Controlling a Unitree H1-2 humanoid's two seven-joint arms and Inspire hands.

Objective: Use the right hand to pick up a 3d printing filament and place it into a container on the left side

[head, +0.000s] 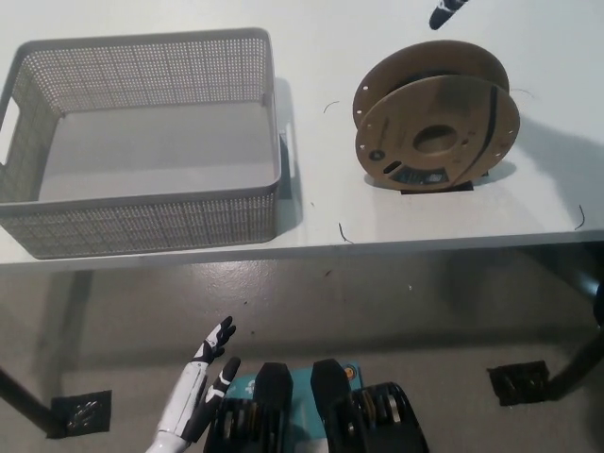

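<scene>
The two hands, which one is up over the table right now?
The black right hand, at the top edge beyond the filament spool. The white left hand hangs below the table edge.

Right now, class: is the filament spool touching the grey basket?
Apart. The head view shows a bare strip of white table between the filament spool and the grey basket; the spool stands on edge, well clear of it.

The filament spool (436,127) has matt brown cardboard flanges, dark filament showing between them. The basket (142,222) looks like grey perforated plastic, dull in finish. The table (311,57) is smooth and white, the floor (377,302) faintly glossy.
</scene>
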